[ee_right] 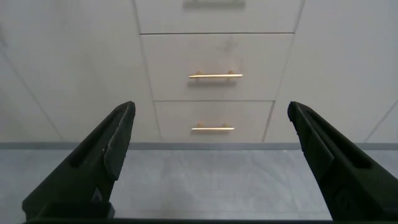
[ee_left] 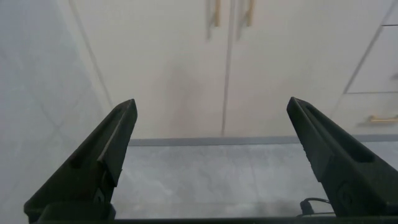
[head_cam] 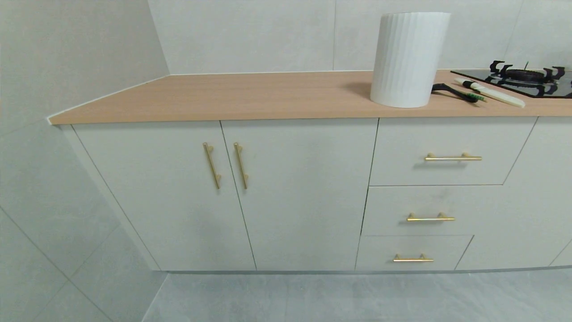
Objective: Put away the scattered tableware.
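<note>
Nothing is judged to have been put away yet: the scattered utensils (head_cam: 491,93) are seen lying on the countertop (head_cam: 250,96) at two o'clock, just at three o'clock of the white ribbed holder (head_cam: 409,58). The left gripper (ee_left: 210,104) and right gripper (ee_right: 210,107) are held low before the cabinet fronts, spread wide and empty, so every pick remains to be made.

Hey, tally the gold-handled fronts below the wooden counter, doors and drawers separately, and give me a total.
Doors: 2 (left door, right door)
Drawers: 3 (top drawer, middle drawer, bottom drawer)
Total: 5
</note>
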Motion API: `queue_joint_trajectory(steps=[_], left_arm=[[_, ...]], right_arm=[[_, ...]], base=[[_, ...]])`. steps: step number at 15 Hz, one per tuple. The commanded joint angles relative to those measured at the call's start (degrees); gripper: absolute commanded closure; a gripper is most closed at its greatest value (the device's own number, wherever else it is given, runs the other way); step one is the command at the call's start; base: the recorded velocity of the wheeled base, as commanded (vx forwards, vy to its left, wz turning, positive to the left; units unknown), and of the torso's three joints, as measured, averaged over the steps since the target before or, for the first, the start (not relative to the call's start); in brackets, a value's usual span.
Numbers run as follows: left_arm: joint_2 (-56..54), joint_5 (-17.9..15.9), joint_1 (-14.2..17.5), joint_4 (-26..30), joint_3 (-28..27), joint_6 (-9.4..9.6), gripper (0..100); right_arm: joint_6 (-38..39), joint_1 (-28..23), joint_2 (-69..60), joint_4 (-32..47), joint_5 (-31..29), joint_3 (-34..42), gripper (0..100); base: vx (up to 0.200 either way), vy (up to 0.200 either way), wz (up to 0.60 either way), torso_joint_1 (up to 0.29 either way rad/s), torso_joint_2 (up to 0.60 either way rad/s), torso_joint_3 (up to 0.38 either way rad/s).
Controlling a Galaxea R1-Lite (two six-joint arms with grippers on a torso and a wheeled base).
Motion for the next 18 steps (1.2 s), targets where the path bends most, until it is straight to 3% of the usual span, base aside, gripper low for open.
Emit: queue_joint_trajectory(steps=[1, 8, 18], left_arm=[[0.05, 0.01, -0.02, -0.01, 0.01, 0.0, 0], [0.05, 0.1, -0.02, -0.01, 0.01, 0.0, 0], [0.05, 0.1, -0.02, -0.01, 0.01, 0.0, 0]], right_arm=[[-0.04, 0.0, 0.1, 0.01, 0.01, 0.0, 0], [-0.04, 0.0, 0.19, -0.08, 0.01, 0.0, 0], [-0.04, 0.0, 0.1, 0.01, 0.01, 0.0, 0]], base=[[0.0, -0.2, 0.0, 0.012, 0.0, -0.002], [0.0, -0.2, 0.0, 0.001, 0.0, 0.002], [0.02, 0.0, 0.0, 0.0, 0.0, 0.0]])
